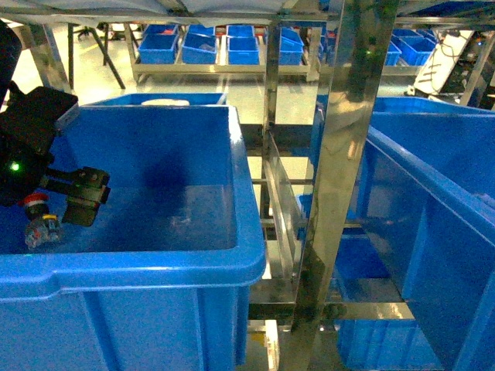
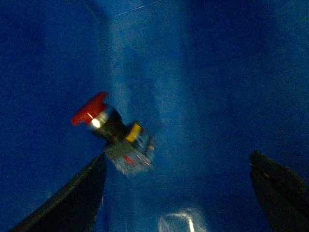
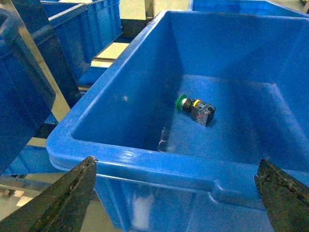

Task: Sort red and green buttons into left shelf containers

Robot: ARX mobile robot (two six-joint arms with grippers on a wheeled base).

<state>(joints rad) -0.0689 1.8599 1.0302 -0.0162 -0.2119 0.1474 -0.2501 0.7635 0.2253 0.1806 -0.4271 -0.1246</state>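
Left gripper (image 2: 176,193), jaws spread and empty, inside the blue bin (image 1: 240,193) at frame left beside the red button (image 2: 113,133) against its floor; right gripper (image 3: 176,203), likewise spread, before another bin's rim (image 3: 145,162) holding the green button (image 3: 195,108); no legible writing.

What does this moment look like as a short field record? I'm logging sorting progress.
red button: inside the near-left blue bin, between the spread fingers, no contact visible
left gripper: open, inside that bin
green button: lying on its side on the floor of another blue bin
right gripper: open, outside that bin's near rim, holding nothing
shelf post: metal, between bins
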